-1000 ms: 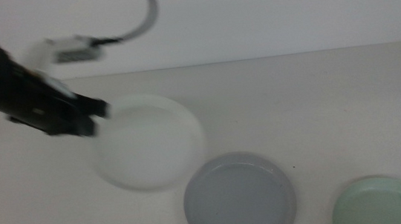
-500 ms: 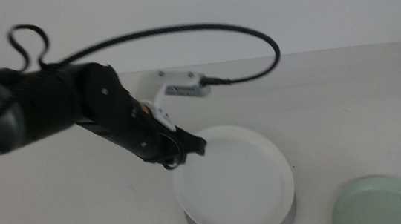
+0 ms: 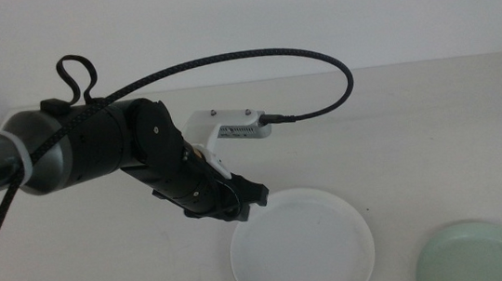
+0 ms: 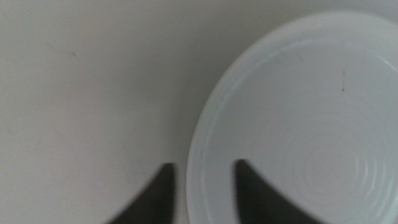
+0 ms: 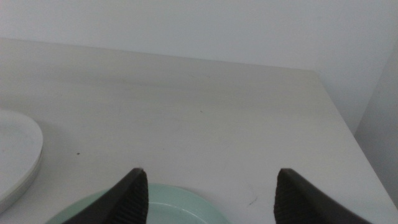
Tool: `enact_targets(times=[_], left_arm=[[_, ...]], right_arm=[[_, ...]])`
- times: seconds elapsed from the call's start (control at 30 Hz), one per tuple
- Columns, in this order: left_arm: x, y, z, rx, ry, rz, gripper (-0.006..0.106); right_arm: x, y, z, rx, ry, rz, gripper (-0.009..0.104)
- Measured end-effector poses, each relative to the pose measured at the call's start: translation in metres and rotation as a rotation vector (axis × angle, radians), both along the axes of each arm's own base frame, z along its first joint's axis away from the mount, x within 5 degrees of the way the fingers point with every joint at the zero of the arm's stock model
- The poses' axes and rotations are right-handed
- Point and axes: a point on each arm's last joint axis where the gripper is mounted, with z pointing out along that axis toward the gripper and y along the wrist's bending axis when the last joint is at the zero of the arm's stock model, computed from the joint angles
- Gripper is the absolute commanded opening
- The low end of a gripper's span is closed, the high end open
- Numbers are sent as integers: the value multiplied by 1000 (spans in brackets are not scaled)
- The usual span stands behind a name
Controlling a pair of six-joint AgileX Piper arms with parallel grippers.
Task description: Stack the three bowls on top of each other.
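Left gripper (image 3: 250,199) opens above the empty white bowl's rim; mint bowl (image 3: 483,254) beyond, on the pale table (image 3: 399,125); right gripper (image 5: 205,186) gapes

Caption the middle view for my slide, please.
Left gripper opens above the white bowl's rim; mint bowl waits alongside.

Black left arm (image 3: 112,155), braided black cable looping overhead, white wrist camera (image 3: 231,127), dark tapered pincer tips

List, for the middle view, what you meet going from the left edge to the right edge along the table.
Left arm → left gripper, at the white bowl's rim → white bowl → pale mint green bowl at the right edge.
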Motion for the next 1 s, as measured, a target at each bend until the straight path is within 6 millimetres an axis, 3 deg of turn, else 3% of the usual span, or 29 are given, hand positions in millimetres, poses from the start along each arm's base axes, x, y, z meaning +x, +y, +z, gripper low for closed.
enact_targets(times=[0.1,0.2,0.37,0.53,0.87,1.0], left_arm=[[-1,0,1,4,-4,-18,84],[-4,1,16,7,-24,-74,94],[-21,11,71,-7,-122,-199,94],[-60,37,128,-33,-233,-261,94],[-158,84,169,-69,-327,-324,94],[-185,98,181,-90,-397,-333,94]], right_arm=[[0,0,0,0,0,0,52],[0,0,0,0,0,0,52],[0,0,0,0,0,0,52],[0,0,0,0,0,0,52],[0,0,0,0,0,0,52],[0,0,0,0,0,0,52]])
